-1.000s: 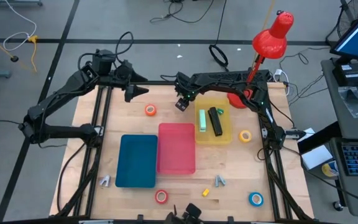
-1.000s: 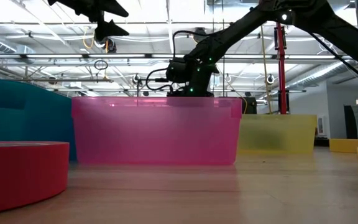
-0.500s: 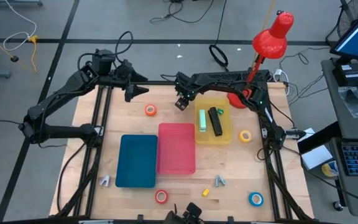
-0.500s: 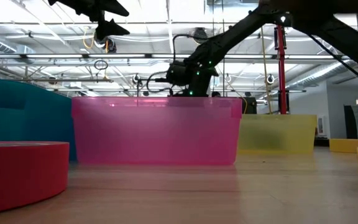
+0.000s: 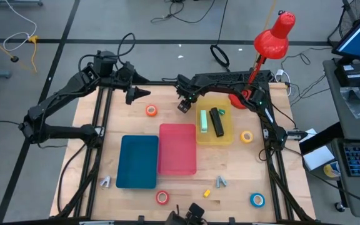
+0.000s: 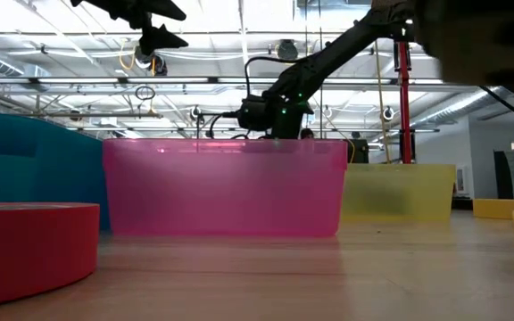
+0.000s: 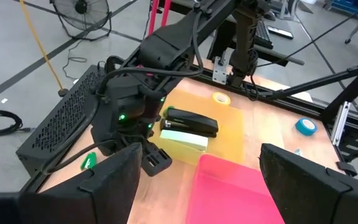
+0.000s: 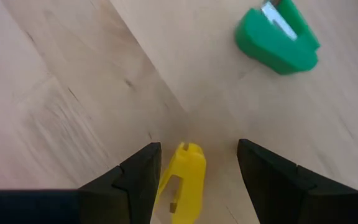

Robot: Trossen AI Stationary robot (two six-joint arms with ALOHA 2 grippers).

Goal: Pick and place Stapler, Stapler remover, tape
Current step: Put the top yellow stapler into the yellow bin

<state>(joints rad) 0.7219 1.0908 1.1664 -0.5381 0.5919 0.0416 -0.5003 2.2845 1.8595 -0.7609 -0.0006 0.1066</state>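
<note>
My right gripper [image 8: 197, 177] stands open, pointing down over the table's far middle [image 5: 183, 105]. A yellow staple remover [image 8: 182, 183] lies on the wood between its fingers, close to one finger [image 8: 143, 174]; I see no touch. Beside it lies a green staple remover [image 8: 278, 36]. A black stapler [image 5: 217, 122] and a pale green stapler [image 5: 203, 120] lie in the yellow tray [image 5: 229, 136]. The tape rolls lie flat on the table: orange [image 5: 151, 110], yellow [image 5: 247, 137], red [image 5: 162, 197] and blue [image 5: 257, 200]. My left gripper [image 7: 191, 186] hangs open, high over the far left [image 5: 139, 94].
A pink bin [image 5: 177, 149] and a blue bin [image 5: 137, 161] stand side by side mid-table. Two grey staple removers [image 5: 105, 182] [image 5: 221, 182] and a yellow one [image 5: 207, 193] lie near the front. A red lamp [image 5: 274, 37] rises at the far right corner.
</note>
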